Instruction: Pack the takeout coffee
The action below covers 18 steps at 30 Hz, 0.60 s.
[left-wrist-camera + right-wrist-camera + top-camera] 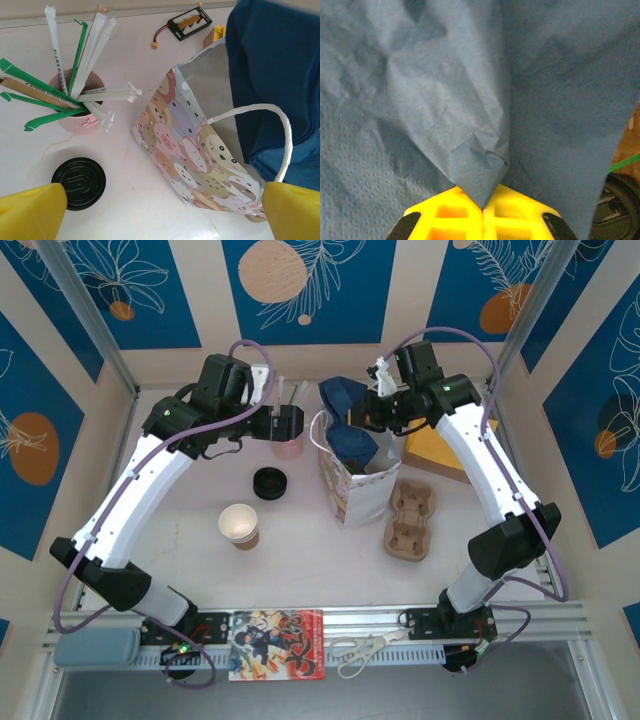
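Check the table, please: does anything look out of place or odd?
Yes. A crumpled blue sheet hangs over the mouth of the paper bag, pinched in the shut right gripper. The takeout coffee is in the bag with a black lid on; another black lid lies apart from it on the table.

The empty cup (238,525) is a small kraft-brown paper cup, pale cream inside with a white rim. It stands upright and uncovered on the bench (300,570), left of centre, with nothing touching it.
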{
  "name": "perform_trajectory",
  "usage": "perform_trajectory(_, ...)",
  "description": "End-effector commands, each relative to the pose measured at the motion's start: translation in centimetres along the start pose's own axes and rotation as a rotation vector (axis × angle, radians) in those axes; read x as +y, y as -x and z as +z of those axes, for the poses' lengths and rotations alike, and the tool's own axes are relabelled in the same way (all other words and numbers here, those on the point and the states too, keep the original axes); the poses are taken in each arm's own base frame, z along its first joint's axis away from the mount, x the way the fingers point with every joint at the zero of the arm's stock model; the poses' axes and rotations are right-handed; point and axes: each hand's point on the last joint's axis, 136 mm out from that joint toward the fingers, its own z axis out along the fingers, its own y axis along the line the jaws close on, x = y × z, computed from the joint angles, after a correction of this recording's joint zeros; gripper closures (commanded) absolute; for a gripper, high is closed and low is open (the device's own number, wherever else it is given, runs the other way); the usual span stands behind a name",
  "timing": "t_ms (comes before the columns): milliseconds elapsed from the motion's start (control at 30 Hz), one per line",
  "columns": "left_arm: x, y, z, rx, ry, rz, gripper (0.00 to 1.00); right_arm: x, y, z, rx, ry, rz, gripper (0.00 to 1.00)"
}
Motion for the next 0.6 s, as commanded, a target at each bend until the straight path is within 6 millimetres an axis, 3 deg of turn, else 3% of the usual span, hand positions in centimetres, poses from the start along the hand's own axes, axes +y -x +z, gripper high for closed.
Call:
perform_trajectory(0, 0.3, 0.2, -0.8, -0.019, -0.002, -0.004, 0.00, -0.4, -0.9, 0.4, 0.045, -0.009, 0.005, 0.72)
perform_trajectory(33, 0.4, 0.2, -0.8, -0.019, 0.001, -0.004, 0.00, -0.5, -0.9, 0.4, 0.047, -0.016, 0.004, 0.66)
perform_trajectory(100, 0.5, 0.3, -0.7, -0.019, 0.005, -0.006, 0.00, -0.4, -0.7, 0.0, 0.036, -0.029, -0.004, 0.64)
perform_trajectory(200, 0.6, 0.3, -0.6, -0.019, 0.007, -0.007, 0.00, -0.1, -0.2, -1.0, 0.003, -0.050, -0.020, 0.49)
perform_trajectory(400, 1.5, 0.3, -0.2, -0.017, 0.033, -0.013, 0.00, 0.9, 1.2, -3.3, -0.072, -0.081, -0.056, 0.42)
perform_trajectory(567, 4.2, 0.4, 0.3, -0.021, 0.114, -0.037, 0.00, 0.9, 3.3, -6.8, -0.207, -0.185, -0.102, 0.30)
